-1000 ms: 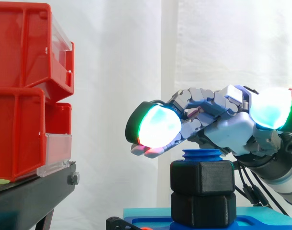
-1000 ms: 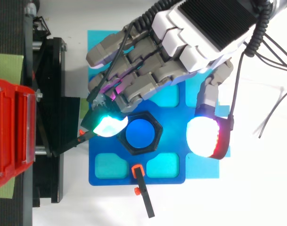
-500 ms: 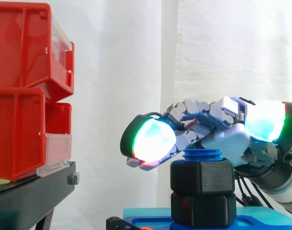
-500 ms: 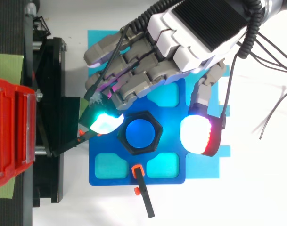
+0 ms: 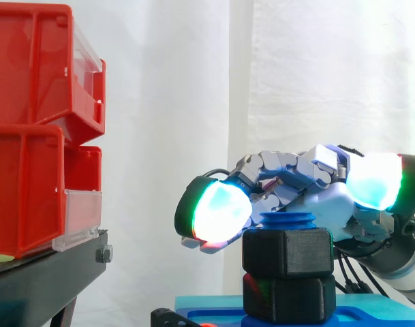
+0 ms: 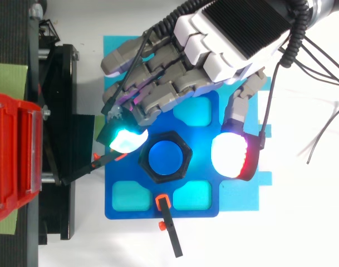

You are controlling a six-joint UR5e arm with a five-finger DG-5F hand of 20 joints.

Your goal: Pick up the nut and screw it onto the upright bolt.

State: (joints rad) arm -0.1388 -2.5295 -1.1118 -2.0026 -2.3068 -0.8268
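Open air lies between the red bins (image 5: 30, 122) on their black stand (image 5: 43, 272) and the nut (image 5: 287, 252). The robot hand (image 6: 236, 33) hangs close beside the nut. Right of the blue plate (image 6: 136, 213) the white worktop (image 6: 280, 222) is open. A black clamp (image 6: 168, 228) juts from the plate's near edge.

Two red bins (image 5: 30, 75) are seen stacked at the left of the frame on a black stand (image 5: 50, 272), before a white curtain (image 5: 166, 102). At lower right, a black nut (image 5: 287, 252) is seated on a blue bolt (image 5: 287, 220), above a second black hexagonal block (image 5: 287, 296) on a blue base (image 5: 371, 315). The hand (image 5: 316, 197) is held beside the bolt's top, fingers curled, nothing gripped. One glowing fingertip pad (image 5: 219, 211) hangs left of the nut's upper edge; another (image 5: 374, 180) is seen at right.
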